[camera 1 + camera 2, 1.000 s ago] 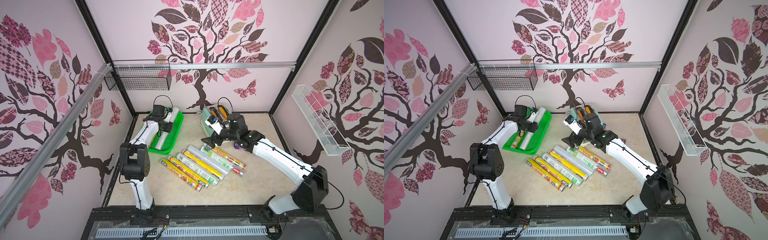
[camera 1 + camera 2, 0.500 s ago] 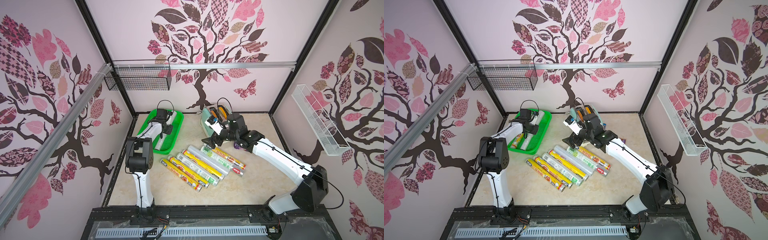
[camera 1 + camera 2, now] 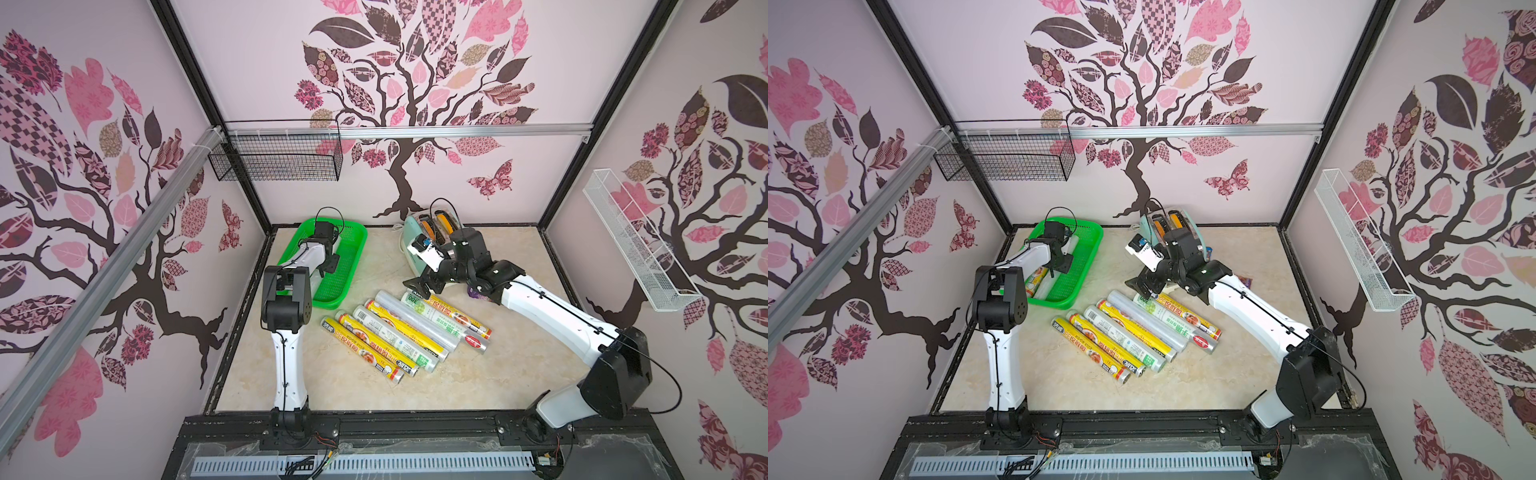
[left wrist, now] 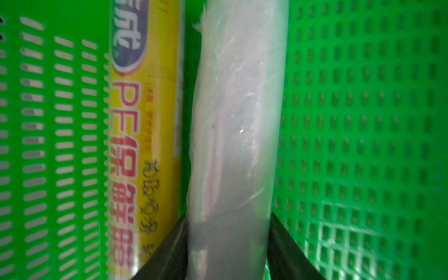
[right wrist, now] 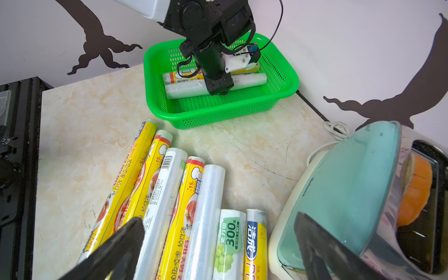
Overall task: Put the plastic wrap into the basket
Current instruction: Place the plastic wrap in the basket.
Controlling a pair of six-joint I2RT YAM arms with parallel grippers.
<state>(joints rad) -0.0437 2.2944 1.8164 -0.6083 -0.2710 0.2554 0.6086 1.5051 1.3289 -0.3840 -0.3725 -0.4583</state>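
A clear roll [image 4: 237, 109] is seen in the basket [image 4: 363, 121], between the left jaws.
Whether it is pinched cannot be told; the right jaws are held spread over seven rolls [image 5: 169, 184] on the desk [image 5: 80, 121].

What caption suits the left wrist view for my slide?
Left gripper straddling a clear roll beside a yellow roll in the green basket.

Loose rolls [image 3: 1144, 318] beside basket [image 3: 1077, 274] — two inside.

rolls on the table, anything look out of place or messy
Nothing spilled or damaged. The seven rolls lie side by side in a slanted, staggered row. The one stray is a purple bag, mostly hidden under the right arm beside the toaster.
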